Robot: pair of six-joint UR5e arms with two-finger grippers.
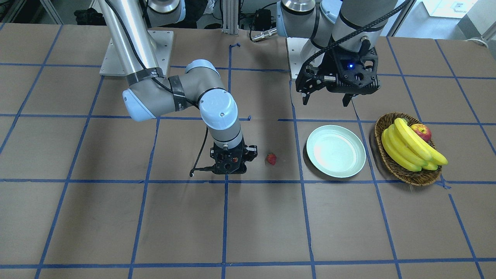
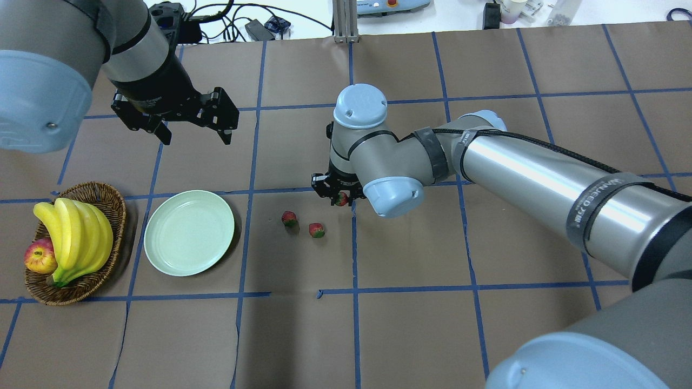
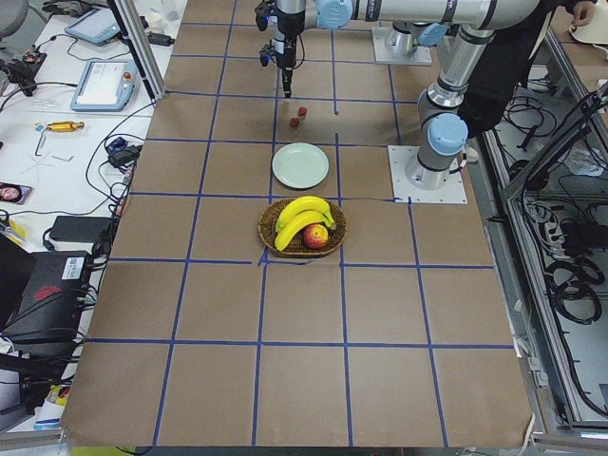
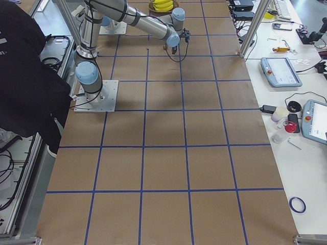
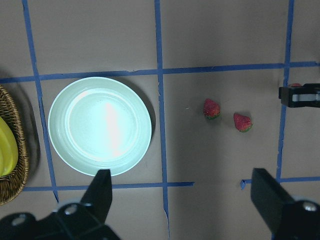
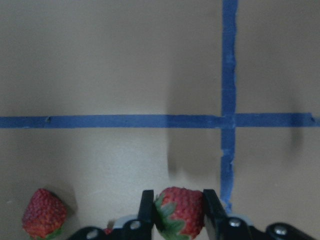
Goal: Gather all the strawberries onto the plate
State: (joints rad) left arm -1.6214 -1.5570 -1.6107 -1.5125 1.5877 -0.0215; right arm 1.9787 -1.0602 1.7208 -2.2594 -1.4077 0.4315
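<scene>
My right gripper [image 2: 340,198] is shut on a strawberry [image 6: 180,211], low over the table near a blue tape crossing; the berry also shows in the overhead view [image 2: 341,200]. Two more strawberries [image 2: 289,218] [image 2: 316,230] lie on the table between that gripper and the plate [image 2: 189,232]; they also show in the left wrist view [image 5: 211,108] [image 5: 243,122]. The pale mint plate is empty. My left gripper [image 2: 194,138] is open and empty, hovering high beyond the plate.
A wicker basket [image 2: 75,294] with bananas [image 2: 75,232] and an apple [image 2: 40,256] stands just left of the plate in the overhead view. The brown table is marked with blue tape lines [image 2: 354,292].
</scene>
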